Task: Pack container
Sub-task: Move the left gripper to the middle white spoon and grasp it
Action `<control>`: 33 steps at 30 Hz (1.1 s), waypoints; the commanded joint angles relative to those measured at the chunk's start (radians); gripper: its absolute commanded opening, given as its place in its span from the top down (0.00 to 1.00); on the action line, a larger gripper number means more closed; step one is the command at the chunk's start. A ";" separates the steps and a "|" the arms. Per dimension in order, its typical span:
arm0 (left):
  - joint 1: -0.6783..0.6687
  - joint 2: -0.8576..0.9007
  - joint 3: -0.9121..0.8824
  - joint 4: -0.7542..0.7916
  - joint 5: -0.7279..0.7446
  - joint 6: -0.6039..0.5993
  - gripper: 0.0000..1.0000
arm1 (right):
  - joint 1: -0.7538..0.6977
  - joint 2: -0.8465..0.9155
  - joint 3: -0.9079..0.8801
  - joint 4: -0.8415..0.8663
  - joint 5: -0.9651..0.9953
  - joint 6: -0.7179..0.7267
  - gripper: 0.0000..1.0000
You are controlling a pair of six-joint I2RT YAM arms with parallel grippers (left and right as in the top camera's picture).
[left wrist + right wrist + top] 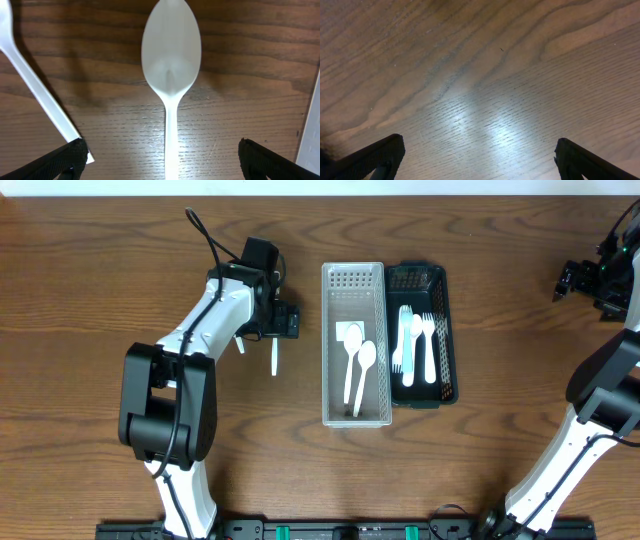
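Observation:
A white plastic spoon lies on the wooden table, its handle running down between the open fingers of my left gripper, which hangs low over it without touching. From overhead, part of this spoon sticks out below the left gripper. A second white utensil lies slanted to its left. The white container holds two white spoons. The black container beside it holds white forks. My right gripper is open over bare wood, far right.
The white container's edge shows at the right of the left wrist view, close to the spoon. The two containers stand side by side in the middle of the table. The right arm's base stands at the front right.

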 commanded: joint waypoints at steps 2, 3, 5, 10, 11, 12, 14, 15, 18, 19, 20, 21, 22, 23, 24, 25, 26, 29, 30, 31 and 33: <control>-0.002 0.041 0.006 -0.003 0.018 0.010 0.02 | -0.002 -0.008 0.000 0.002 0.002 -0.004 0.01; -0.002 0.046 0.006 -0.002 0.018 0.010 0.02 | -0.002 -0.008 0.000 0.002 0.002 -0.004 0.01; -0.002 0.054 0.006 -0.003 0.018 0.010 0.02 | -0.002 -0.008 0.000 0.002 0.002 -0.004 0.01; -0.005 0.070 0.006 -0.003 0.018 0.010 0.02 | -0.002 -0.008 0.000 0.002 0.002 -0.004 0.01; -0.006 0.070 0.006 -0.002 0.018 0.010 0.02 | -0.002 -0.008 0.000 0.002 0.002 -0.004 0.01; -0.009 0.070 0.006 -0.002 0.018 0.010 0.02 | -0.002 -0.008 0.000 0.002 0.002 -0.004 0.01; -0.012 0.070 0.006 0.000 0.018 0.010 0.02 | -0.002 -0.008 0.000 0.002 0.002 -0.004 0.01; -0.014 0.070 0.006 0.002 0.018 0.010 0.02 | -0.002 -0.008 0.000 0.002 0.002 -0.004 0.01; -0.020 0.072 0.006 0.008 0.018 0.011 0.02 | -0.002 -0.008 0.000 0.002 0.002 -0.004 0.01; -0.021 0.075 0.006 0.010 0.018 0.011 0.02 | -0.002 -0.008 0.000 0.002 0.002 -0.004 0.01; -0.022 0.076 0.006 0.010 0.017 0.010 0.02 | -0.002 -0.008 0.000 0.002 0.002 -0.004 0.01; -0.023 0.078 0.006 0.009 0.017 0.010 0.02 | -0.002 -0.008 0.000 0.002 0.002 -0.004 0.01; -0.023 0.080 0.006 0.008 0.017 0.010 0.02 | -0.002 -0.008 0.000 0.002 0.002 -0.004 0.01; -0.023 0.080 0.006 0.008 0.017 0.010 0.02 | -0.002 -0.008 0.000 0.002 0.002 -0.004 0.01; -0.023 0.080 0.006 0.008 0.016 0.010 0.02 | -0.002 -0.008 0.000 0.002 0.002 -0.003 0.01; -0.023 0.080 0.006 0.009 0.014 0.010 0.02 | -0.002 -0.008 0.000 0.002 0.002 -0.004 0.01; -0.023 0.080 0.006 0.009 0.014 0.010 0.02 | -0.002 -0.008 0.000 0.002 0.002 -0.004 0.01; -0.023 0.087 0.006 0.009 0.014 0.010 0.02 | -0.002 -0.008 0.000 0.002 0.002 -0.004 0.01; -0.023 0.093 0.006 0.009 0.014 0.010 0.02 | -0.002 -0.008 0.000 0.002 0.002 -0.004 0.01; -0.023 0.097 0.006 0.009 0.014 0.010 0.02 | -0.002 -0.008 0.000 0.002 0.002 -0.004 0.01; -0.023 0.111 0.006 0.007 0.014 0.010 0.02 | -0.002 -0.008 0.000 0.002 0.002 -0.004 0.01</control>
